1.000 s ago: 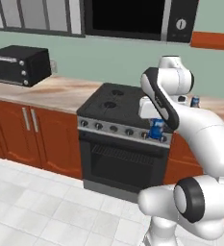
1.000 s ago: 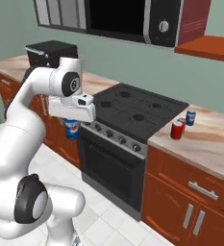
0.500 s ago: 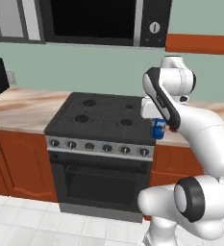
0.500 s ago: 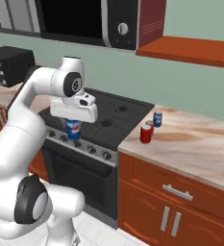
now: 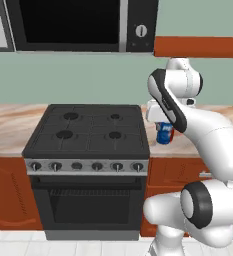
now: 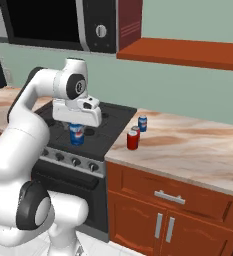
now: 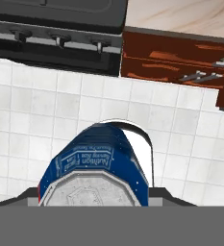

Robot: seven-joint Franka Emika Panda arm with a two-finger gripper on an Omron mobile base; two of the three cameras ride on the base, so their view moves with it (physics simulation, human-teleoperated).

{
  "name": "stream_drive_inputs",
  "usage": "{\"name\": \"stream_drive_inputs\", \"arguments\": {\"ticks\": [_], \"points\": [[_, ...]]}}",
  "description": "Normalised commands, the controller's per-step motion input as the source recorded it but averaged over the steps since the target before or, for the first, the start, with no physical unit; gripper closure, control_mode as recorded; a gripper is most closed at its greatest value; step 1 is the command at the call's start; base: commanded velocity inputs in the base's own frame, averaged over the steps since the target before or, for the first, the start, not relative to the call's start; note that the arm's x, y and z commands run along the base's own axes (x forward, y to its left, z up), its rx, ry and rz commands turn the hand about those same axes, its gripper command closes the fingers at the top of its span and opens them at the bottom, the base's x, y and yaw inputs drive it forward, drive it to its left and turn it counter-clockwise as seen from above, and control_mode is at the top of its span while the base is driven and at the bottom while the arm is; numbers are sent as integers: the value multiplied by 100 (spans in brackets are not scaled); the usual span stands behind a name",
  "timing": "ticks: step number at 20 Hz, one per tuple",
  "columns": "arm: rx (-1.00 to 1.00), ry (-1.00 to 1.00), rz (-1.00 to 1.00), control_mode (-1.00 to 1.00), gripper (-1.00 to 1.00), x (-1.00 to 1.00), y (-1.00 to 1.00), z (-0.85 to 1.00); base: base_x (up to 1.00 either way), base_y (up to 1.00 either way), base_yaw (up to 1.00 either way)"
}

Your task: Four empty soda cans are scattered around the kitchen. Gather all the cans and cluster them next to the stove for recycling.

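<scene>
The base has rolled on along the cabinets since half a second ago, and the stove (image 5: pixel 90 131) now sits squarely in the left base view instead of off to one side; the toaster oven seen at the left edge then is out of that frame. The gripper (image 6: pixel 77 131) hangs in front of the stove's right end with a blue soda can (image 6: pixel 77 134) clamped upright between its fingers, above the white tiled floor (image 7: pixel 46 105). In the left base view the arm covers the top of that can (image 5: pixel 164 133). Three more cans stand close together on the beige countertop (image 6: pixel 198 150) just right of the stove: a red can (image 6: pixel 133 140) in front, another red can just behind it, a second blue can (image 6: pixel 143 123) at the back. The microwave (image 5: pixel 78 25) is cut off by the top edge.
</scene>
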Motion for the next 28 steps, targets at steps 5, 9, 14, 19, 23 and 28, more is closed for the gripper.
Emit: {"name": "stream_drive_inputs", "arguments": {"ticks": [5,9,14,19,23,28], "points": [[0,0,0,100,100,0,0,0,31,0,-33],[0,0,0,100,100,0,0,0,44,-3,-26],[0,0,0,100,100,0,0,0,24,-39,-15],[0,0,0,100,100,0,0,0,30,-41,-8],[0,0,0,100,100,0,0,0,49,-1,-9],[0,0,0,100,100,0,0,0,45,7,-13]]}}
